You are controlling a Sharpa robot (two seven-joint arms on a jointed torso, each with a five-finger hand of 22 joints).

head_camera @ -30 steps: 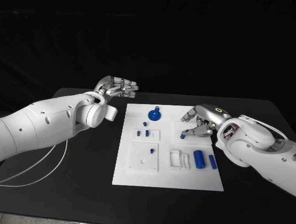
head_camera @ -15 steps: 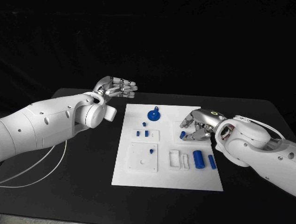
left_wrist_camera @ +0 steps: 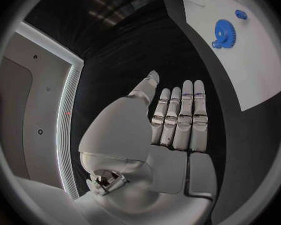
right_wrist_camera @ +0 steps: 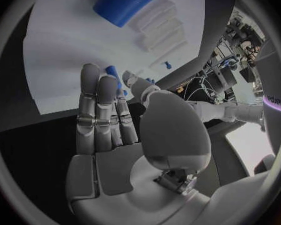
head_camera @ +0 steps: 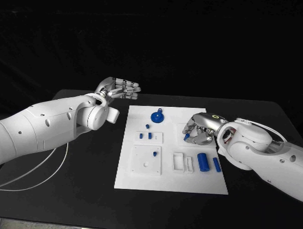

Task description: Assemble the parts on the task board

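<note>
**Right hand pinches a small blue part over the task board; left hand idle off its far corner**

The white task board (head_camera: pixel 172 152) lies at the centre of the black tabletop (head_camera: pixel 89 191). The right hand (head_camera: pixel 201 128) sits over the board's right edge, mid-frame in the head view, fingers curled down around a small blue part (head_camera: pixel 187 136) that shows at its fingertips; in the right wrist view the same blue part (right_wrist_camera: pixel 113 75) sits between the thumb and the other fingers, so the hand is grasping it.

The left hand (head_camera: pixel 120 88) is above and left of the board's upper-left corner, off the board, holding nothing. In the left wrist view its fingers (left_wrist_camera: pixel 182 116) lie straight and side by side, palm bare.

On the board, a blue gear (head_camera: pixel 157 116) lies near the top edge, with a small blue peg (head_camera: pixel 148 127) just below it. Two short blue pins (head_camera: pixel 146 136) stand in a raised white block in the left column, and another blue pin (head_camera: pixel 154 154) stands in the block beneath. In the lower right of the board a blue cylinder (head_camera: pixel 203 162) lies beside a thinner blue bar (head_camera: pixel 217 165), with white slotted holders (head_camera: pixel 183 162) just to their left.
</note>
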